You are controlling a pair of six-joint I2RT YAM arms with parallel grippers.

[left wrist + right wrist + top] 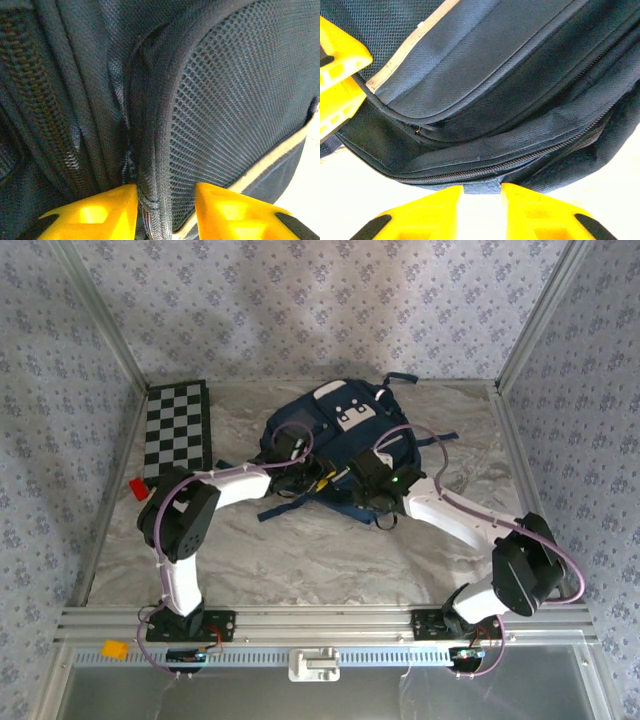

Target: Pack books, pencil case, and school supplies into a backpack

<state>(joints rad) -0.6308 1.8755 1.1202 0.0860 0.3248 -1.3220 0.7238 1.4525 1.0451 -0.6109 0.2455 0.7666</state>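
Note:
The navy backpack (340, 425) lies flat at the middle back of the table, pale buckle patches up. My left gripper (318, 482) is at its near edge. In the left wrist view its yellow fingers (115, 210) are shut on a padded mesh fold of the backpack (225, 100). The right wrist view shows the left gripper (362, 75) clamping the piped edge. My right gripper (347, 472) (482, 189) is narrowly open just below the backpack's (495, 65) zipped rim, with bare table showing between its fingers. The books, pencil case and school supplies are hidden or out of view.
A black-and-white chequered board (178, 430) lies at the back left, with a small red block (137, 487) near its front corner. Loose dark straps (285, 508) trail from the backpack toward the arms. Metal frame posts and patterned walls bound the table.

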